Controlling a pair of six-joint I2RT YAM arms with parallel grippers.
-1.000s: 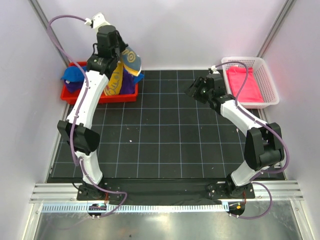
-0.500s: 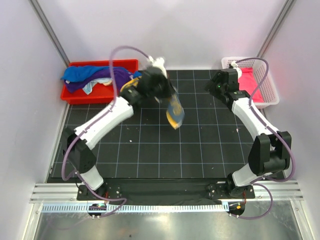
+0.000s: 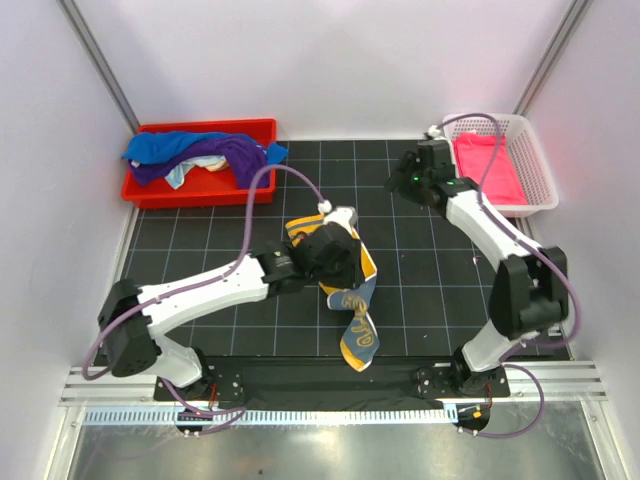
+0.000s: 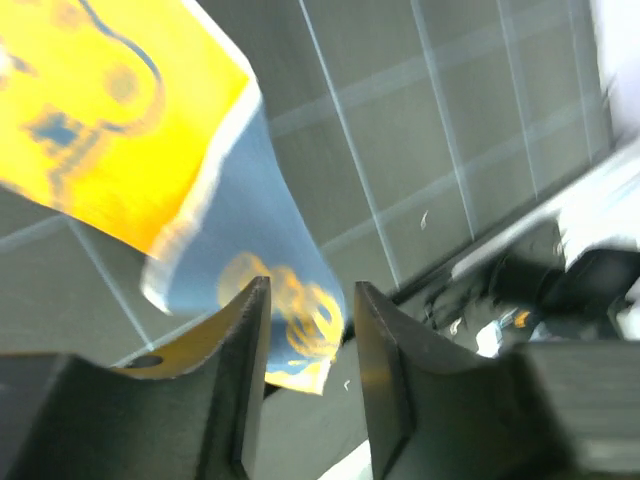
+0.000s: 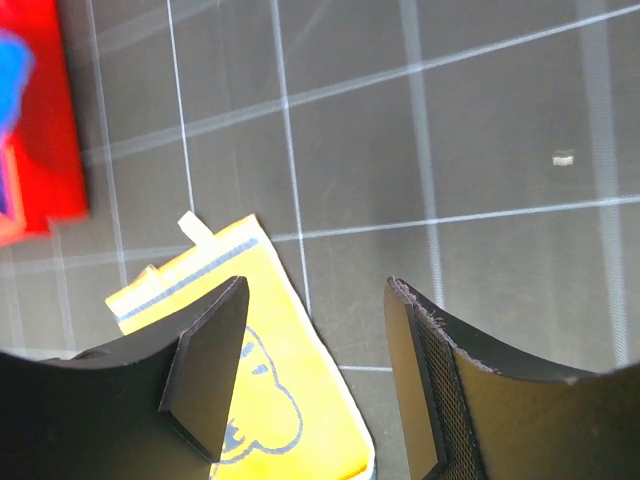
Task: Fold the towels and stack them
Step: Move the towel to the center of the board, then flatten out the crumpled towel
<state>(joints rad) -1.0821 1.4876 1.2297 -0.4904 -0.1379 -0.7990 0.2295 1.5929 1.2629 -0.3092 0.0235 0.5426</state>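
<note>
A yellow-orange and blue patterned towel (image 3: 357,330) lies crumpled on the black grid mat, front of centre. My left gripper (image 3: 338,268) hovers over its upper part. In the left wrist view my left gripper (image 4: 310,290) is open, and the towel (image 4: 110,110) shows beyond the jaws with nothing between them. My right gripper (image 3: 402,180) hangs open beside the white basket. In the right wrist view my right gripper (image 5: 315,290) looks down on a yellow corner of the towel (image 5: 265,385). A hot pink towel (image 3: 485,165) lies in the basket. Bright blue (image 3: 150,148) and purple (image 3: 238,155) towels sit in the red bin.
The red bin (image 3: 200,127) stands at the back left of the mat, and its edge (image 5: 45,130) shows in the right wrist view. The white mesh basket (image 3: 540,190) stands at the back right. The arm bases and a metal rail (image 3: 330,385) run along the near edge.
My left arm swung from above the red bin to the front middle with the patterned towel, then opened. The towel now lies on the mat. My right gripper shifted slightly near the basket.
</note>
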